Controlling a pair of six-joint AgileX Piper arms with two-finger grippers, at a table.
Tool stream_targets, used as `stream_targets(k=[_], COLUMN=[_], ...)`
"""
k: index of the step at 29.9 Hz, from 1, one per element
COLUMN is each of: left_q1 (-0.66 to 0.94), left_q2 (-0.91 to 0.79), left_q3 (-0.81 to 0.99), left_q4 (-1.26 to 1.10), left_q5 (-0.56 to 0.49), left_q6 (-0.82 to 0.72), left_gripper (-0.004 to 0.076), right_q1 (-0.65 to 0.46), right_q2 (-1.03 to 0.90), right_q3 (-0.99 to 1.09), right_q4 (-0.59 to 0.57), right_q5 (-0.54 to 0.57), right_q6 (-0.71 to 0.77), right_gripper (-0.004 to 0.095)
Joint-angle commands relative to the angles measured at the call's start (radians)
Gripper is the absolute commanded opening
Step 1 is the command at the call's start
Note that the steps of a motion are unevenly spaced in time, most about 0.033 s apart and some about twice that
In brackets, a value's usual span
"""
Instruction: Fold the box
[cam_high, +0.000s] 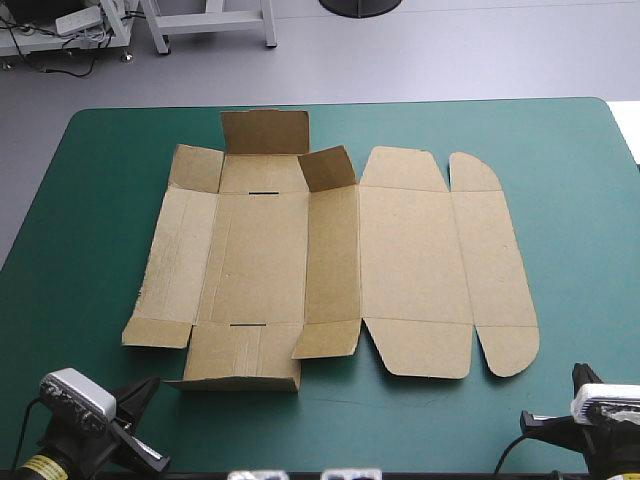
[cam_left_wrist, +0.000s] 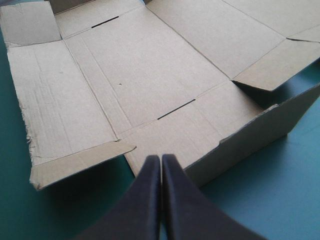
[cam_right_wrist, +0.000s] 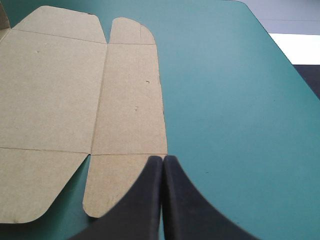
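Both the left gripper (cam_left_wrist: 160, 157) and the right gripper (cam_right_wrist: 163, 157) are pressed together, empty. The brown box (cam_high: 330, 260) lies spread open, mostly flat.

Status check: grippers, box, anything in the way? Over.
Left gripper shut, empty; right gripper shut, empty. Box spread open on the cover, end flaps partly raised, untouched. Nothing seen in the way.

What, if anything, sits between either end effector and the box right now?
Nothing visible. The box lies mostly flat on the teal-green cover, and only bare cover shows between it and the shut left end effector and the shut right end effector.
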Motion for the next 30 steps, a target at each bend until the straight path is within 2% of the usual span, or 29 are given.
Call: stream_targets(k=[1, 11, 18, 24, 30], left_q1=[-0.005, -0.005, -0.005, -0.005, -0.005], left_q2=[0.017, 0.017, 0.036, 0.207, 0.449], left_q3=[-0.022, -0.022, -0.055, -0.229, -0.483], left_q4=[-0.025, -0.022, -0.009, 0.080, 0.219], left_q5=[-0.068, -0.068, -0.118, -0.117, -0.105], left_q6=[-0.001, -0.023, -0.047, -0.047, -0.047], left_gripper=[-0.0006, -0.0006, -0.0006, -0.0006, -0.0006], right_q1=[-0.001, -0.001, -0.001, -0.001, -0.001], right_q2=[0.022, 0.022, 0.022, 0.022, 0.022], right_q3=[-0.022, -0.022, -0.022, -0.022, -0.022], right_q4=[0.016, 0.016, 0.016, 0.016, 0.016], right_q5=[-0.068, -0.068, -0.068, -0.068, -0.068], right_q6=[-0.005, -0.005, -0.005, -0.005, -0.005], right_gripper=[-0.0020, -0.0020, -0.0020, -0.0020, -0.0020])
